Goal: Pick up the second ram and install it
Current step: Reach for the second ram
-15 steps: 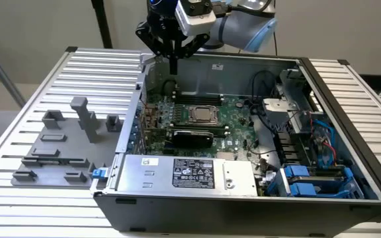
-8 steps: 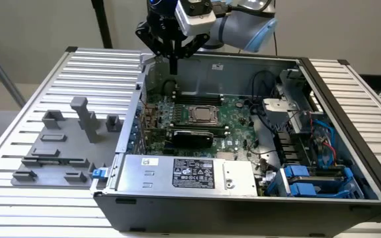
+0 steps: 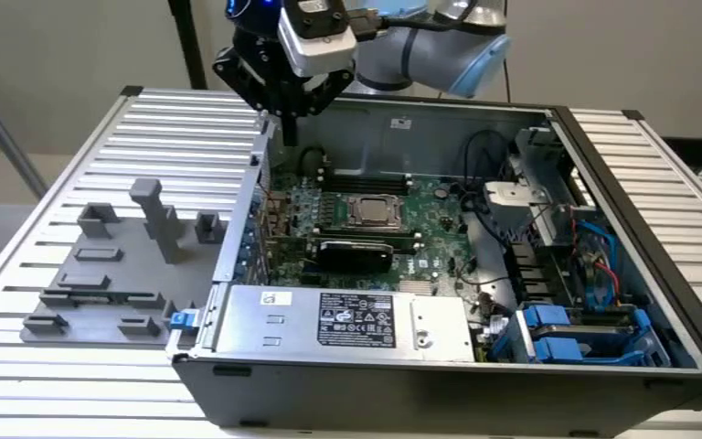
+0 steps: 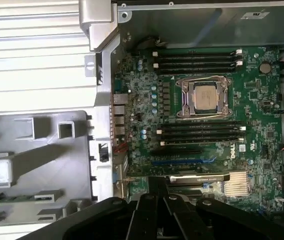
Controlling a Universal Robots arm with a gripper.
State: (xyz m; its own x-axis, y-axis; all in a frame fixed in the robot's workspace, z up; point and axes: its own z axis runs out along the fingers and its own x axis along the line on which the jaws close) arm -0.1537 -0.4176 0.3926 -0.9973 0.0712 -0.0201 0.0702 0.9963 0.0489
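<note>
The gripper [image 3: 288, 114] hung over the back corner of the open computer case [image 3: 643, 229], beside the wall that faced the grey holder tray [image 3: 95, 274]. It was closed. A thin greenish strip in the long holder looked like the second ram [image 4: 13, 198], well apart from the gripper. A crooked grasp could probably tilt the stick so that it jammed in a memory slot [image 4: 202, 132]. Carried low, it might clip the case wall.
</note>
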